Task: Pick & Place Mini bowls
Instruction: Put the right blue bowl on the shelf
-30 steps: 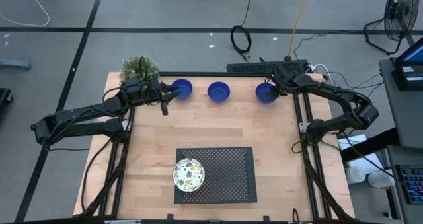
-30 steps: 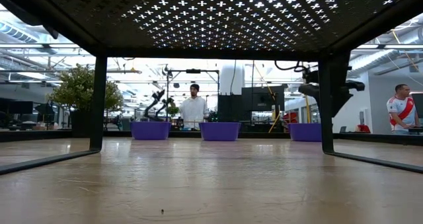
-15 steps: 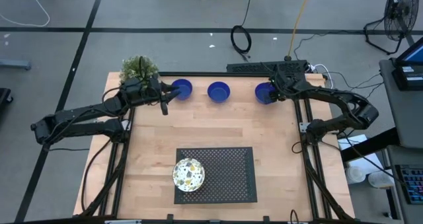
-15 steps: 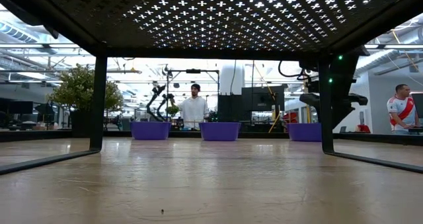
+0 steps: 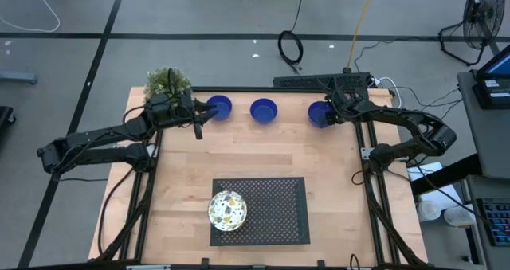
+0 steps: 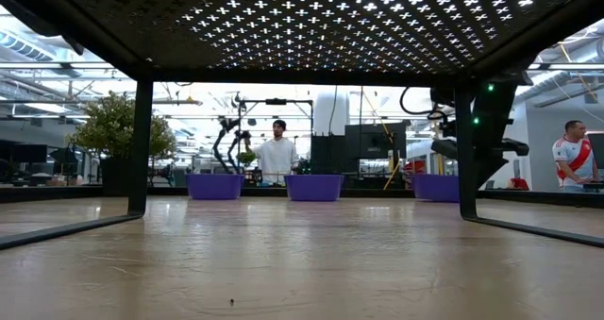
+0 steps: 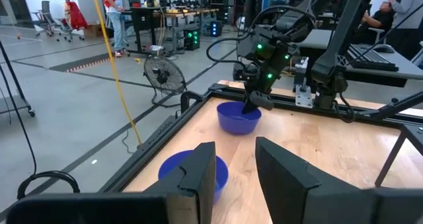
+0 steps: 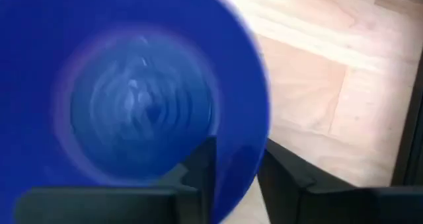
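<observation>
three glossy round blue mini bowls line the far edge of the pale wooden table [image 5: 255, 154]: left bowl [image 5: 220, 107], middle bowl [image 5: 263, 110], right bowl [image 5: 319, 113]. speckled white bowl [image 5: 227, 209] on black perforated mat [image 5: 271, 210]. right gripper [image 5: 331, 113], lower than before, fingers now closing on the right bowl's rim. left gripper [image 5: 198, 117] beside left bowl, unmoved; grip unclear.
</observation>
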{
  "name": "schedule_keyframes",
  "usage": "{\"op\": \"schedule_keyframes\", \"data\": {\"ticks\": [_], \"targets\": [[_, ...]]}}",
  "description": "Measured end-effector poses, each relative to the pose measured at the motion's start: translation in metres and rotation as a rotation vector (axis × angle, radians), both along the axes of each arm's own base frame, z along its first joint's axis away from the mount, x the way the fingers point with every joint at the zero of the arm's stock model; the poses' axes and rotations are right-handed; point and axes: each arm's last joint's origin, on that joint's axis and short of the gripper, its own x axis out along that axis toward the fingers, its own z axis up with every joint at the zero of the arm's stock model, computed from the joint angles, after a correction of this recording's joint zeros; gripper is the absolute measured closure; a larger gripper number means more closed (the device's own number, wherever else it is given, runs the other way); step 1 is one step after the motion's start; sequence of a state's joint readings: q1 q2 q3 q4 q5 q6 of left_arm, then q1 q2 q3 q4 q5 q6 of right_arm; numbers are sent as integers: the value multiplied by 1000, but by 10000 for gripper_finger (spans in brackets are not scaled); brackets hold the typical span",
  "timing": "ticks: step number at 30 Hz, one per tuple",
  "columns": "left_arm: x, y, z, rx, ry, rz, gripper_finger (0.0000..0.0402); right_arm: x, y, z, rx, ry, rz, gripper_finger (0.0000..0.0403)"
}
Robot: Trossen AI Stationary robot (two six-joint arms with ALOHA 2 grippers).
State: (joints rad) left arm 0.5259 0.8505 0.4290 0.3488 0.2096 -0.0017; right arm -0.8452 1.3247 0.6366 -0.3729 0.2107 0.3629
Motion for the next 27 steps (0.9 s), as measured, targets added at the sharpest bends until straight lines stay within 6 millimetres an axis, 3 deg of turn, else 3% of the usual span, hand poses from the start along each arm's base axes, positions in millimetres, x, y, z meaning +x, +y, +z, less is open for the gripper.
{"op": "schedule_keyframes", "data": {"ticks": [7,15,27], "targets": [[0,0,0,0,0,0,289,4,-4,4,-63,-37,37,395],[0,0,-1,-4,5,0,289,15,-2,24,-209,-140,120,400],[0,0,-1,-7,5,1,289,30,25,66,-356,-391,324,401]]}}
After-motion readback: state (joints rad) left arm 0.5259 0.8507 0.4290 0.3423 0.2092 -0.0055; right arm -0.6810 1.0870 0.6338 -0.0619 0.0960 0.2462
